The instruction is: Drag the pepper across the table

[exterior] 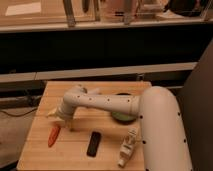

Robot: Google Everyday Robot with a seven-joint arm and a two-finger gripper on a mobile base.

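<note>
The pepper (53, 135) is a small orange-red tapered piece lying on the left side of the light-wood table (105, 88), near the front. My white arm reaches from the right across the table. The gripper (61, 118) is at the arm's left end, low over the table, just above and right of the pepper. It looks close to the pepper's upper end, but I cannot tell whether it touches.
A black rectangular bar (93, 144) lies right of the pepper near the front. A white bottle (127, 147) lies on its side at the front right. A dark green round dish (123, 115) sits under the arm. A dark counter wall stands behind the table.
</note>
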